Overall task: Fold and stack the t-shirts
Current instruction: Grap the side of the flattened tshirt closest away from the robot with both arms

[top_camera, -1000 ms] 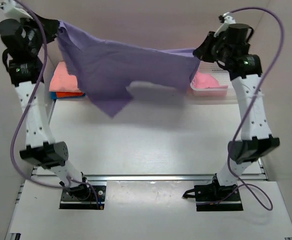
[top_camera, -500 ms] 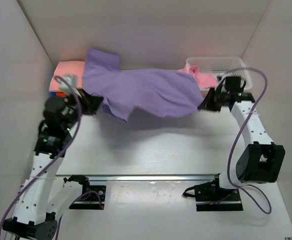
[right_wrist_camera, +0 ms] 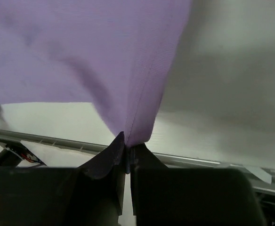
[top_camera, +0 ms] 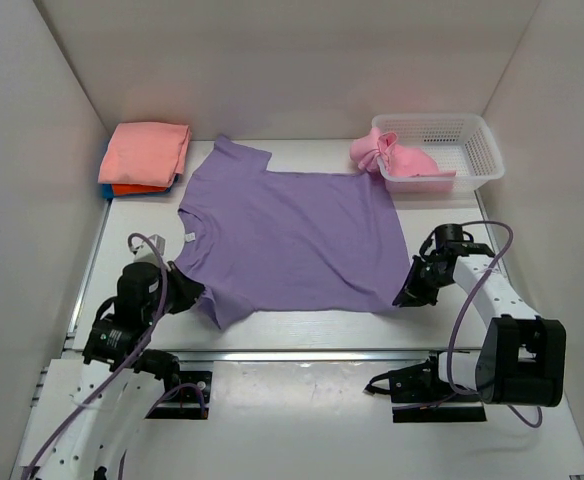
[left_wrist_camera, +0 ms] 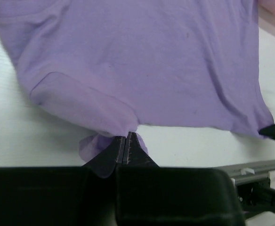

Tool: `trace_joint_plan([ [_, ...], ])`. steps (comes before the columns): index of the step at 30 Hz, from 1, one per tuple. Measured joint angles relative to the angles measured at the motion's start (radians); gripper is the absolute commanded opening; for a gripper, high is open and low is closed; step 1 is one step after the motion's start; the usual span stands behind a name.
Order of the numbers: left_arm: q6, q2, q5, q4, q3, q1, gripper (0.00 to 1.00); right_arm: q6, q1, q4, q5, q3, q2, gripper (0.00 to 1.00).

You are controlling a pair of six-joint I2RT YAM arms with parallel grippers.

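Note:
The lavender-purple t-shirt [top_camera: 292,235] lies spread flat on the table's middle, neck to the left. My left gripper [top_camera: 194,293] is shut on its near-left sleeve; the pinched cloth [left_wrist_camera: 104,125] bunches at the closed jaws of that gripper [left_wrist_camera: 126,137]. My right gripper [top_camera: 406,297] is shut on the shirt's near-right hem corner [right_wrist_camera: 137,127], cloth caught between its closed jaws [right_wrist_camera: 127,141]. A folded salmon-pink tee [top_camera: 145,152] tops a stack with the orange tee [top_camera: 137,188] and a blue edge beneath, at the back left. A light pink tee [top_camera: 397,160] hangs over the basket.
A white mesh basket [top_camera: 472,150] stands at the back right. White walls enclose the table on three sides. A metal rail [top_camera: 302,353] runs along the near edge between the arm bases.
Both arms have swung down from high up toward the near edge, and the purple shirt has gone from hanging in the air to lying flat on the table.

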Motion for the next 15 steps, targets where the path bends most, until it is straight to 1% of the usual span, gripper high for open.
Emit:
trace_joint_plan([
  [4,-0.012,-0.057,-0.056,-0.077,0.015,0.019,0.0,0.005,-0.048,-0.029,0.021,-0.025,-0.003,0.0],
  [10,-0.011,-0.104,-0.071,-0.169,0.014,0.059,0.0,0.024,-0.043,-0.059,0.058,-0.026,-0.036,0.0],
  [15,-0.01,-0.119,-0.093,-0.234,0.033,0.047,0.0,0.042,-0.031,-0.091,0.084,-0.029,-0.074,0.0],
])
